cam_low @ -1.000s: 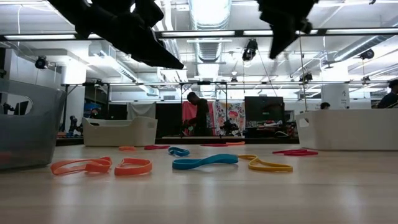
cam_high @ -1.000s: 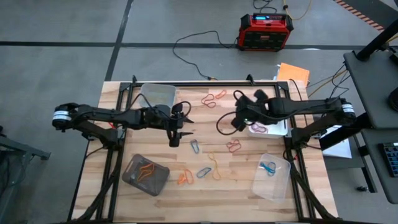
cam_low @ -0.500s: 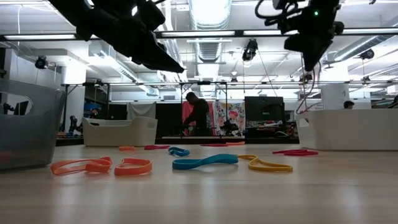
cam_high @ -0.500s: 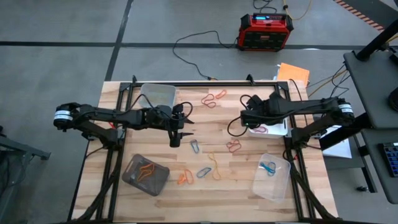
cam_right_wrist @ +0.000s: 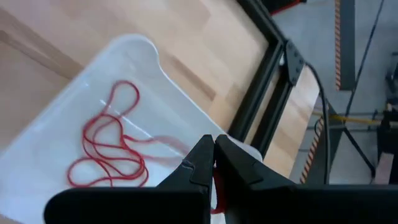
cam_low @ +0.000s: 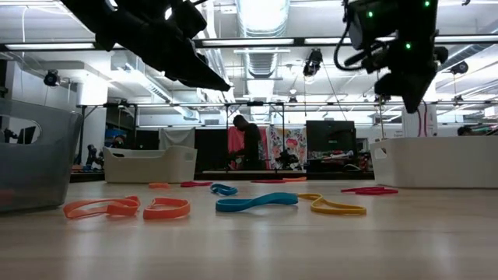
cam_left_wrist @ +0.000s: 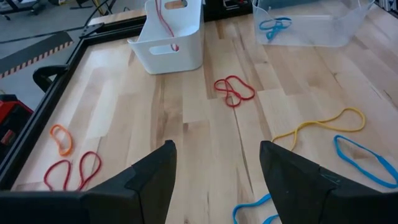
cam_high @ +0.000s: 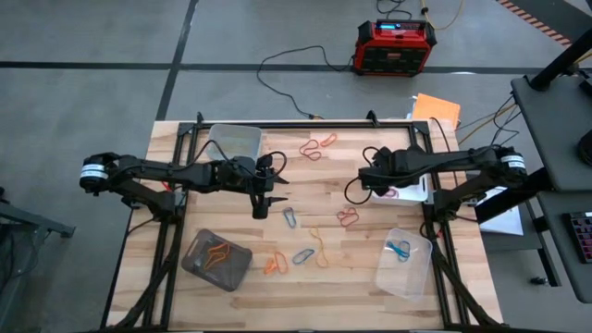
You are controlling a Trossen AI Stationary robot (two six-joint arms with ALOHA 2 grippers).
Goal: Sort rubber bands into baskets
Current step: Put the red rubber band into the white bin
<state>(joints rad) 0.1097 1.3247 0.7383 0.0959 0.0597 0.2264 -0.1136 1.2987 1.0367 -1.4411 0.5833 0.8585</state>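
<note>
Wooden table (cam_high: 231, 305): right jaws (cam_right_wrist: 213, 163) pinch a red band over white basket (cam_right_wrist: 56, 124); left jaws (cam_left_wrist: 214, 180) spread

The left arm (cam_high: 157, 173) reaches in from the left edge of the worktop (cam_high: 305, 185) and stretches level towards its middle, wrist bent so the left claw (cam_high: 263, 205) points down and to the right. Its two dark fingers (cam_left_wrist: 148, 180) stand wide apart, with nothing between them. The right arm (cam_high: 462, 163) comes in from the right edge, extended towards the far right part of the worktop. The right claw (cam_right_wrist: 214, 163) hangs up off the surface, its fingertips pressed together into a closed point.
</note>
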